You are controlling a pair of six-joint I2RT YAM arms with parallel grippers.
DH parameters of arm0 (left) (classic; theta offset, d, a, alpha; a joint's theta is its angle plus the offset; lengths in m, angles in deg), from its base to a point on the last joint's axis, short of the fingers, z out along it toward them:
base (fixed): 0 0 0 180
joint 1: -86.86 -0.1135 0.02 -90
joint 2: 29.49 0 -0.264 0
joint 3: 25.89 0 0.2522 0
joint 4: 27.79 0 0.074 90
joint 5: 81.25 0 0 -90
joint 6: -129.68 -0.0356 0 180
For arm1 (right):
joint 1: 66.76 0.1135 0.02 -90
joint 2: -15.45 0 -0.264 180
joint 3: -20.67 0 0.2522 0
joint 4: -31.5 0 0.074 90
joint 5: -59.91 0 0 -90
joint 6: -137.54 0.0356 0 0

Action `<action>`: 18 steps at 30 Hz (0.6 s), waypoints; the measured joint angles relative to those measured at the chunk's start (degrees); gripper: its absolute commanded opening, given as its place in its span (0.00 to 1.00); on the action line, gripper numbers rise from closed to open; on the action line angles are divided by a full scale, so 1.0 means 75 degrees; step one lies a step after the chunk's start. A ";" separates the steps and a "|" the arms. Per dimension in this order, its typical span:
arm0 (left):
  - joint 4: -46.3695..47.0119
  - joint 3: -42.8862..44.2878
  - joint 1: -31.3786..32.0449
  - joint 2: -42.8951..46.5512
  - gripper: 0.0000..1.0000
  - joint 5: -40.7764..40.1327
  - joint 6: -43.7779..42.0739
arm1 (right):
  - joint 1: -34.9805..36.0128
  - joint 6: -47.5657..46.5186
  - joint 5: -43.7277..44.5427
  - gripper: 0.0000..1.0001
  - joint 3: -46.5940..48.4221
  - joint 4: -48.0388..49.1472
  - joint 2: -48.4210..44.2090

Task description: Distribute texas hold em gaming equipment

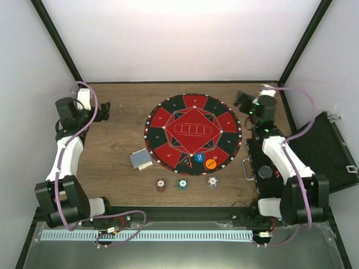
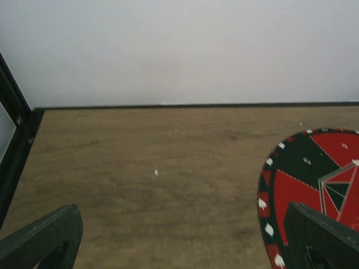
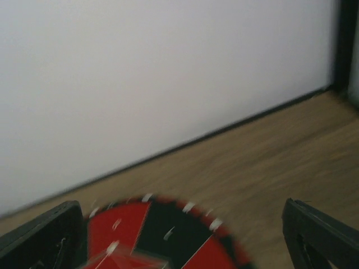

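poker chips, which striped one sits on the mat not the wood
None of them; the brown chip, teal chip and white chip lie on the table.

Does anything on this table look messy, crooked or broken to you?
Nothing looks spilled or broken. The only untidy bit is the stack of cards, lying crooked on the wood just off the lower left edge of the round mat.
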State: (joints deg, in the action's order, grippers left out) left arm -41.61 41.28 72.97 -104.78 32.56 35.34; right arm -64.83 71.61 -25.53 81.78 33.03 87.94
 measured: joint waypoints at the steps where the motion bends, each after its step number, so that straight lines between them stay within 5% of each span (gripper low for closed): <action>1: -0.0306 0.0015 -0.0099 0.0125 1.00 0.0137 -0.0044 | 0.0309 -0.0038 0.0035 0.95 0.0233 -0.0498 0.0090; 10: -0.2433 0.0032 -0.0236 0.0819 1.00 0.0650 -0.0938 | 0.5537 0.0017 0.1192 0.81 0.1352 -0.3576 0.1341; 18: -0.3631 0.0350 -0.0251 0.0691 1.00 0.0877 -0.1460 | 0.7041 0.0927 0.1355 0.62 0.1247 -0.5004 0.2197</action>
State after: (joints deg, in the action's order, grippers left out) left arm -68.84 43.91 71.09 -99.60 39.14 24.39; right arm -12.02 78.56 -15.37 91.14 -4.50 104.42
